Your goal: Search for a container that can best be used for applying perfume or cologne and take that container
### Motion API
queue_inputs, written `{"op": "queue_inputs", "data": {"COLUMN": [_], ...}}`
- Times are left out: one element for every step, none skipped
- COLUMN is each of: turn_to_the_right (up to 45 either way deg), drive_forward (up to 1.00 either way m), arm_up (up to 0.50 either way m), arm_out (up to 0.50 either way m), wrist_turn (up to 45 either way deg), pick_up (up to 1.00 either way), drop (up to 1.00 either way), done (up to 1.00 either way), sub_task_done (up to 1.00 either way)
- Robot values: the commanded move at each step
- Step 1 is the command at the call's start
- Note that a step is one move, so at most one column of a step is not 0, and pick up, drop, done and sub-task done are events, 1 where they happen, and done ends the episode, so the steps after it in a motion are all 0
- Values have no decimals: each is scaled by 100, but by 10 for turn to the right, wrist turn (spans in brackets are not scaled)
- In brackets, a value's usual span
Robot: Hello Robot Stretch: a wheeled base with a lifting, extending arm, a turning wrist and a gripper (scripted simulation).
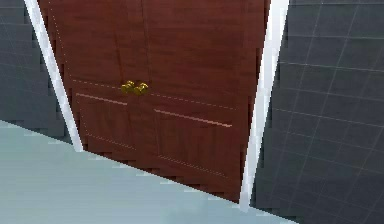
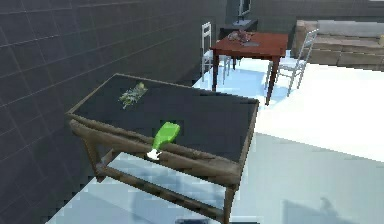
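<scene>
Pale grey-blue floor (image 1: 60, 180), dark grey tiled walls (image 1: 330, 100). Forward view: close ahead is a reddish-brown panelled wooden double door (image 1: 170, 50) with brass knobs (image 1: 135, 87), in a white frame (image 1: 262, 100). Arm side view: near, a dark-topped wooden table with a lower rail (image 2: 215, 115). A green bottle with a white tip (image 2: 165, 135) lies on its side at the near edge, and a small grey-green clump (image 2: 133, 95) sits toward the far left. Farther out are a red-brown dining table (image 2: 252, 42), white chairs (image 2: 300, 58) and a beige sofa (image 2: 345, 40). Gripper state: cannot tell.

Uneven lighting; brightest on pale floor (image 2: 330, 125), dim along dark tiled wall (image 2: 60, 50); greyer shade beneath wooden table (image 2: 215, 112).
</scene>
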Motion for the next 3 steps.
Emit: {"op": "queue_inputs", "data": {"turn_to_the_right": [0,0,0], "drive_forward": [0,0,0], "arm_up": [0,0,0], "arm_out": [50,0,0], "wrist_turn": [0,450,450], "pick_up": [0,0,0], "drop": [0,0,0], "done": [0,0,0], "sub_task_done": [0,0,0]}}
